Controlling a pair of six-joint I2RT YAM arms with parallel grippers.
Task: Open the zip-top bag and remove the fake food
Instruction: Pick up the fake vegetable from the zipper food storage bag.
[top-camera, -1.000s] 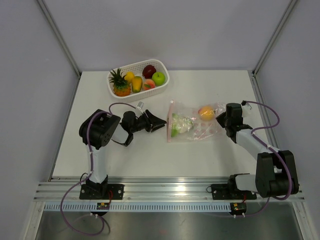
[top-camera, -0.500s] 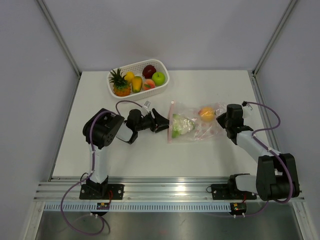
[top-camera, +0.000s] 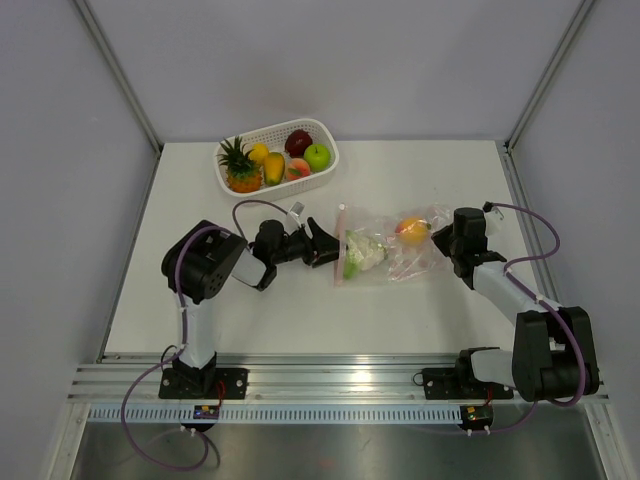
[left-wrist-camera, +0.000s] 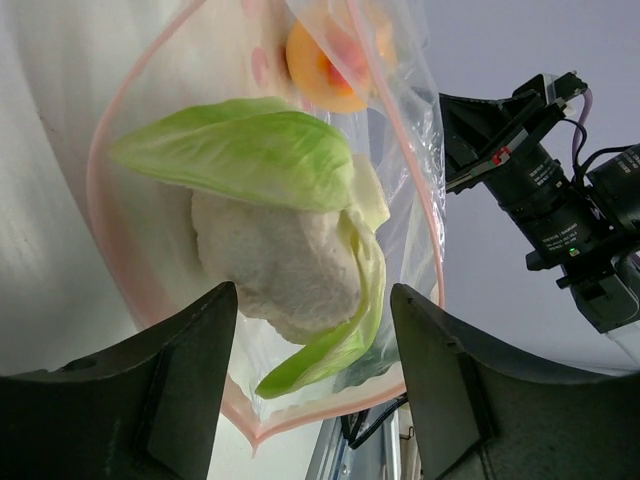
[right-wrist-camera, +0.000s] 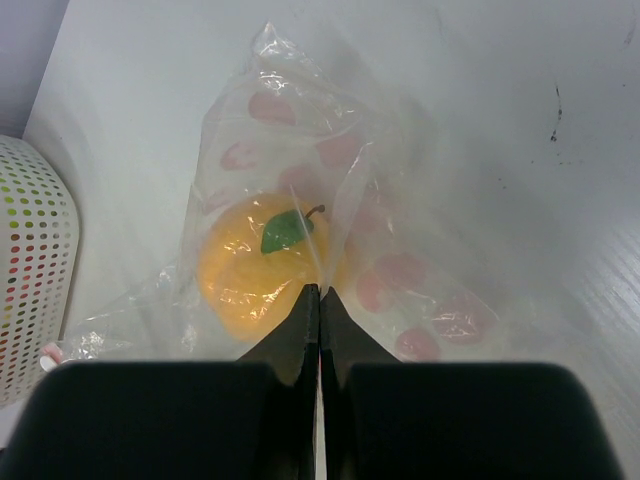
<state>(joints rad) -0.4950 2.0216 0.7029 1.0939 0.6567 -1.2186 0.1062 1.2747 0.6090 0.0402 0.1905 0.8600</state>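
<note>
The left arm is folded sharply at the elbow, its forearm held low and directed to the right, and the left gripper (top-camera: 326, 246) has its jaws spread wide apart. The right arm extends from its base toward the far left with the wrist low. The right gripper (right-wrist-camera: 318, 292) has its jaws pressed fully together.

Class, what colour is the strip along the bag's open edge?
Pink; the strip shows best in the left wrist view.

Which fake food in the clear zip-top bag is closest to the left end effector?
The white plastic cauliflower with green leaves, at the clear zip-top bag mouth facing the left end effector; the orange plastic fruit sits deeper.
</note>
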